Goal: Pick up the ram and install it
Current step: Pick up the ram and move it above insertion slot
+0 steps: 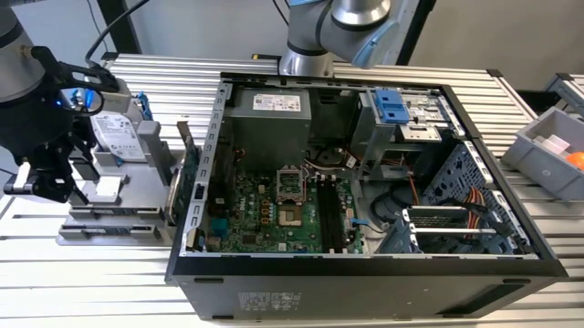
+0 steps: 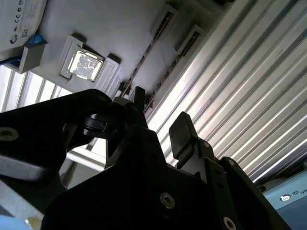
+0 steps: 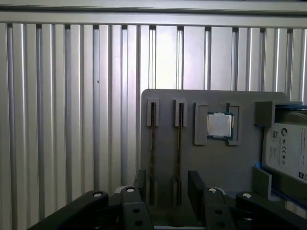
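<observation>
Two ram sticks stand on edge in parallel slots of a grey holder plate [image 3: 216,163]. In the first wrist view they are the thin dark strips, one ram stick [image 3: 153,143] beside the other [image 3: 180,143]. In the second wrist view the same ram sticks [image 2: 152,52] [image 2: 178,62] run diagonally. My gripper [image 3: 168,187] [image 2: 160,115] hangs open above the near end of these slots, with nothing between its black fingers [image 3: 195,184]. In the exterior view the gripper [image 1: 44,186] is at the far left, over the holder [image 1: 109,222].
The holder also carries a processor chip [image 3: 219,125] and a silver hard drive [image 3: 288,148] [image 1: 117,137]. An open computer case [image 1: 365,287] lies in the middle, with the green motherboard's long black memory slots [image 1: 330,212]. A green card [image 1: 190,181] stands at the case's left wall. A grey bin [image 1: 556,147] sits at the exterior view's right.
</observation>
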Robot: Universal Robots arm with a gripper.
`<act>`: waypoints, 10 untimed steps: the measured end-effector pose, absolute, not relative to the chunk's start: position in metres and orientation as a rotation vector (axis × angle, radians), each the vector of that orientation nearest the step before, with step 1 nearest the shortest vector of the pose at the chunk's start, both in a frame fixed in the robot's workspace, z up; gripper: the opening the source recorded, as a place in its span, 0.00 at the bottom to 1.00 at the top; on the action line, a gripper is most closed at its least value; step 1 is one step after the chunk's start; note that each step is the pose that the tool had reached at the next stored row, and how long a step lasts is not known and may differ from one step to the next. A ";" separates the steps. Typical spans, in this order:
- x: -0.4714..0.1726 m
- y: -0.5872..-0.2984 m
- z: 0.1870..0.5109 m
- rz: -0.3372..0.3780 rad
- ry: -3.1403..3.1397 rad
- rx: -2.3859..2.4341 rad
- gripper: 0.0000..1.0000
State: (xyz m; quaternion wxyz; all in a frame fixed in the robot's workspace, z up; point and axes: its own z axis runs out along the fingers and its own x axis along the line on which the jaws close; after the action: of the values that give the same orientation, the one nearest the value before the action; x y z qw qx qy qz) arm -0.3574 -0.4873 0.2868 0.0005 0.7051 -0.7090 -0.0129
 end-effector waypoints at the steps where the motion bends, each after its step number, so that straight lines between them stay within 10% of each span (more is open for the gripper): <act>1: -0.357 -0.487 0.286 -0.040 -2.227 2.214 1.00; 10: -0.357 -0.484 0.281 -0.039 -2.226 2.214 1.00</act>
State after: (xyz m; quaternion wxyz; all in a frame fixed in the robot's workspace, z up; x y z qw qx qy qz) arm -0.3574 -0.4839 0.2810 0.0011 0.7051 -0.7090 -0.0123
